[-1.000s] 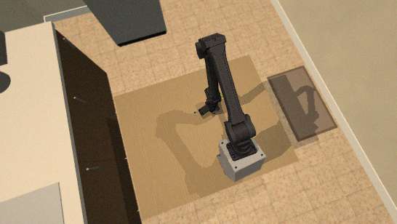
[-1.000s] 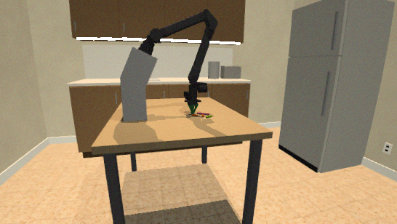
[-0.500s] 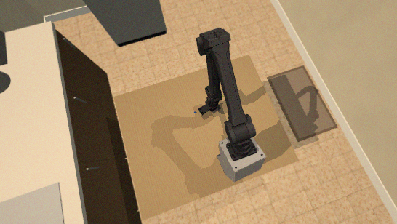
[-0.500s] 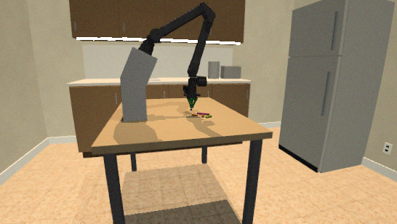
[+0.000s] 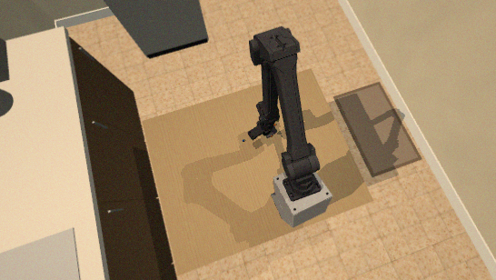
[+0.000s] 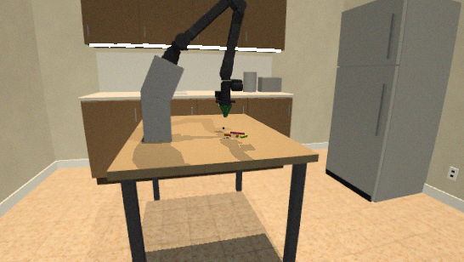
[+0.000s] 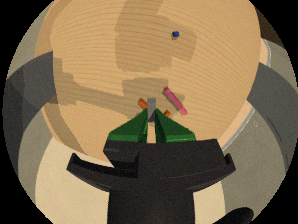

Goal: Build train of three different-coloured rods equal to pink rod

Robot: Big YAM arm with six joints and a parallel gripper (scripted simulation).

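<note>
Okay, no train yet, just scattered rods.
Gripper (image 5: 270, 133) (image 6: 225, 115) (image 7: 151, 112) looks clamped on the grey rod (image 7: 151, 107); placing and lining up all three seems left.

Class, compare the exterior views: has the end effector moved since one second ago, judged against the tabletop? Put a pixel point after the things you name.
Yes, upward: the end effector (image 5: 272, 134) (image 6: 225, 114) (image 7: 151, 112) now hangs clearly higher above the tabletop (image 5: 173, 136) (image 6: 204, 155) (image 7: 90, 40).
</note>
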